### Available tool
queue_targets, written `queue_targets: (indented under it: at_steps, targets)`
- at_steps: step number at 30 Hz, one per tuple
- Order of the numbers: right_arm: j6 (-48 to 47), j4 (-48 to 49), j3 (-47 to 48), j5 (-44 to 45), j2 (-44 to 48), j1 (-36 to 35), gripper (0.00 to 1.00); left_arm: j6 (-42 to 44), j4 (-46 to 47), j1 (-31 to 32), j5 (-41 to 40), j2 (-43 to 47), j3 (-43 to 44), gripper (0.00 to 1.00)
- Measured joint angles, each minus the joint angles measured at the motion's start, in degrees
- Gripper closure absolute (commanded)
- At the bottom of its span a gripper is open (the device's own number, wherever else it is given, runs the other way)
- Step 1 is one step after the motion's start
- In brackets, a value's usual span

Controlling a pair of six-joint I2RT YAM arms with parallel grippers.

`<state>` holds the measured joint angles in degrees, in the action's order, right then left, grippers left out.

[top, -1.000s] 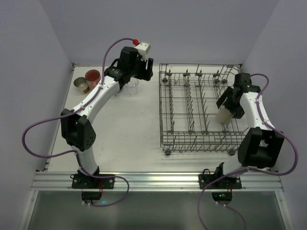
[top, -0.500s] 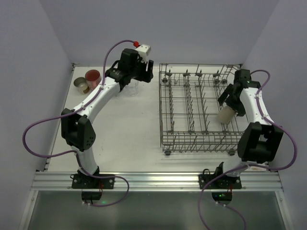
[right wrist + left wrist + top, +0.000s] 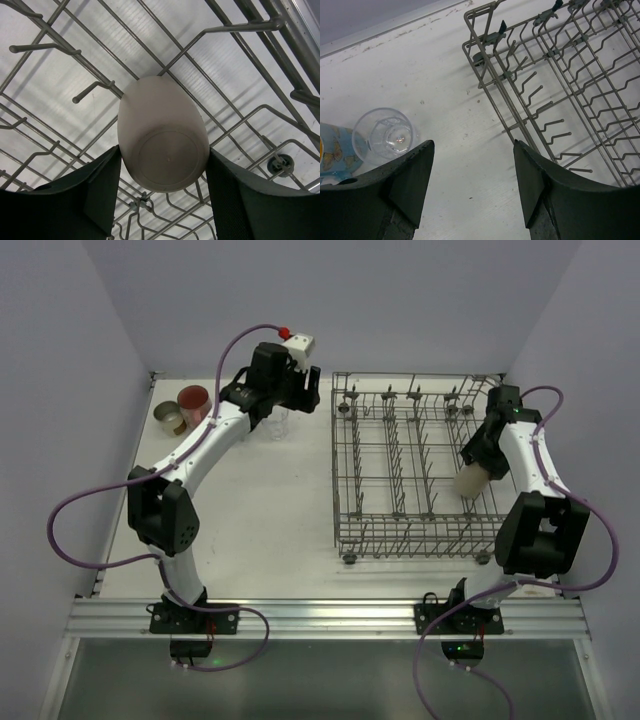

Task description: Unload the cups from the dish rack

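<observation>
Two arms are at work, one on each side of the table (image 3: pixel 260 530).

Right side: the right gripper (image 3: pixel 161 152) is clamped on the beige cup (image 3: pixel 162 150), with one finger pressed against each flank. The cup's round base faces the wrist camera. It is tilted among the tines (image 3: pixel 92 90) of the rack (image 3: pixel 50 47). From above, the cup (image 3: pixel 468 483) is inside the rack (image 3: pixel 400 540), close to its right wall and in the nearer half, below the right gripper (image 3: pixel 474 470). Whether it rests on the wires or is lifted clear cannot be told.

Left side: the left gripper (image 3: pixel 472 150) stands wide apart with nothing between its fingers. Bare table (image 3: pixel 460 100) shows in the gap. The glass (image 3: pixel 385 136) is upright on the table just beside the left finger, and the blue mug (image 3: pixel 327 155) touches its left side at the frame edge. The rack's corner (image 3: pixel 485 55) lies to the right of the gripper.

From above, the left gripper (image 3: pixel 298 390) hovers at the far left of the table, between the glass (image 3: pixel 277 420) and the rack. The pink mug (image 3: pixel 193 400) and the tan cup (image 3: pixel 170 418) stand just beside each other in the far left corner, outside the rack.
</observation>
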<state>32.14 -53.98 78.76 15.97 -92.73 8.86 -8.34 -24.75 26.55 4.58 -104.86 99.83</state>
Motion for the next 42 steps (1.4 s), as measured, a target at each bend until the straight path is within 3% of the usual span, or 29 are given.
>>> queue_targets:
  at_steps: [2,3,6,7,8,10,13,17,20,28,35,38,39,40,42]
  targets:
    - [0.2,0.0,0.0,0.0,0.0,0.0,0.56,0.0,-0.1,0.0,0.0,0.0,-0.2,0.31]
    - [0.2,0.1,0.0,0.1,0.0,0.0,0.70,0.0,-0.1,0.0,0.0,0.0,-0.2,0.31]
    - [0.2,0.1,0.0,0.1,0.0,0.0,0.90,0.0,0.0,0.0,0.1,0.0,-0.2,0.31]
    - [0.2,0.2,0.0,0.1,0.0,0.0,0.91,0.0,0.0,0.0,0.2,0.0,-0.2,0.31]
    - [0.2,0.1,0.0,0.1,0.0,0.0,0.89,0.0,0.0,0.0,0.2,0.0,-0.2,0.31]
    - [0.1,0.2,0.0,0.1,0.0,0.0,0.60,0.0,0.0,0.0,0.3,0.0,-0.2,0.31]
    - [0.1,0.2,0.0,0.2,0.0,0.0,0.37,0.0,0.0,0.0,0.5,0.0,-0.2,0.31]
    - [-0.1,0.2,0.0,0.7,0.0,0.0,0.29,0.0,0.0,0.0,0.9,0.0,-0.2,0.31]
    - [-0.1,0.5,0.0,1.3,-0.5,-0.1,0.16,0.0,0.0,0.0,1.2,0.0,-0.2,0.31]
    - [-0.3,1.3,0.0,2.6,-2.2,-0.1,0.18,0.0,0.3,0.0,1.3,0.0,-0.3,0.31]
    - [-0.3,2.6,-0.5,2.5,-2.3,-0.1,0.37,0.0,0.6,0.0,1.3,0.0,-1.0,0.31]
    - [-0.3,3.3,-1.3,2.6,-1.7,-0.1,0.57,0.0,0.7,0.0,1.4,0.0,-1.3,0.31]
    - [-0.3,3.5,-1.5,2.6,-1.6,-0.1,0.83,0.0,0.7,0.0,1.5,0.0,-1.3,0.31]
    - [-0.3,3.7,-1.6,2.6,-1.5,-0.1,0.95,0.0,0.8,0.0,1.5,0.0,-1.3,0.31]
    - [-0.3,3.7,-1.7,2.5,-1.4,-0.1,1.00,0.0,0.9,0.0,1.6,0.0,-1.3,0.31]
